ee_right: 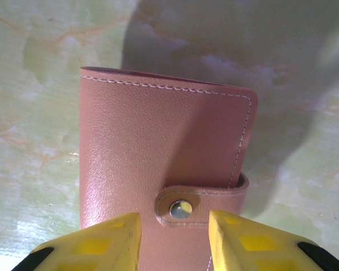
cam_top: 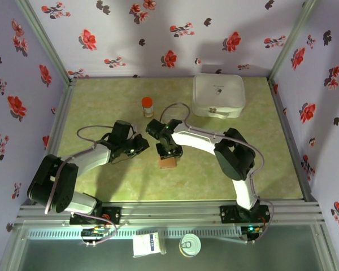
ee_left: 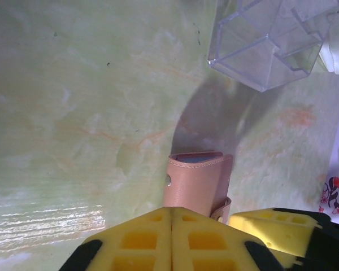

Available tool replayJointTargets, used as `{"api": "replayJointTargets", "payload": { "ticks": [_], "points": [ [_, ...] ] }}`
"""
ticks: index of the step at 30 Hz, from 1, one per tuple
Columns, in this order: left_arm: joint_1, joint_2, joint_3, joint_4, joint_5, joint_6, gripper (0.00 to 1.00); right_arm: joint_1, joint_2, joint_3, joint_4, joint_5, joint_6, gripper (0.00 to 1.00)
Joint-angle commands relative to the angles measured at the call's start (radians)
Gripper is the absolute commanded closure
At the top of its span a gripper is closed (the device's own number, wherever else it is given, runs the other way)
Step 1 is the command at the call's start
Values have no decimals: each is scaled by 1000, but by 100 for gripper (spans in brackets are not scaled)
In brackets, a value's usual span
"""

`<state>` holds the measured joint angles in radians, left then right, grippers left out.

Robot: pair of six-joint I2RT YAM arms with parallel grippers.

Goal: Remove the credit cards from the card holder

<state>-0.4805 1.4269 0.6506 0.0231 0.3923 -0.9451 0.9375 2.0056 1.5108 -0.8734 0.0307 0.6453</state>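
The card holder (cam_top: 168,162) is a small pink leather wallet lying folded on the green table, with its tab snapped shut. In the right wrist view the card holder (ee_right: 158,147) lies just under my right gripper (ee_right: 175,217). Its yellow fingers stand apart, on either side of the snap tab (ee_right: 181,209). My left gripper (ee_left: 170,212) is shut, fingers pressed together with no gap, its tips short of the card holder (ee_left: 195,183). It pinches nothing. The credit cards are hidden inside. In the top view only the right gripper is at the holder.
A white rounded-square case (cam_top: 218,96) sits at the back right. A small orange-capped bottle (cam_top: 148,106) stands behind the grippers. A clear plastic part (ee_left: 265,45) stands on the table in the left wrist view. Floral walls close in three sides of the table.
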Motion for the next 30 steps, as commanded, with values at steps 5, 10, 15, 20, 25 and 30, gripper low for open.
{"api": "replayJointTargets", "payload": {
  "ticks": [5,10,15,20,25,30],
  "points": [
    [-28,18,-5,23,-11,-20,96,-30,54,10,-24,11,-30,64],
    [-59,38,12,34,-6,-33,99,-51,33,-55,43,-49,-24,73],
    [-108,106,62,52,-1,-53,100,-80,-2,-129,120,-116,2,85],
    [-155,182,104,52,12,-55,100,-102,-43,-197,197,-173,36,97],
    [-161,227,88,56,6,-51,100,-109,-84,-227,226,-187,59,100],
    [-153,266,75,25,-12,-21,100,-110,-127,-222,187,-149,56,100]
  ]
}}
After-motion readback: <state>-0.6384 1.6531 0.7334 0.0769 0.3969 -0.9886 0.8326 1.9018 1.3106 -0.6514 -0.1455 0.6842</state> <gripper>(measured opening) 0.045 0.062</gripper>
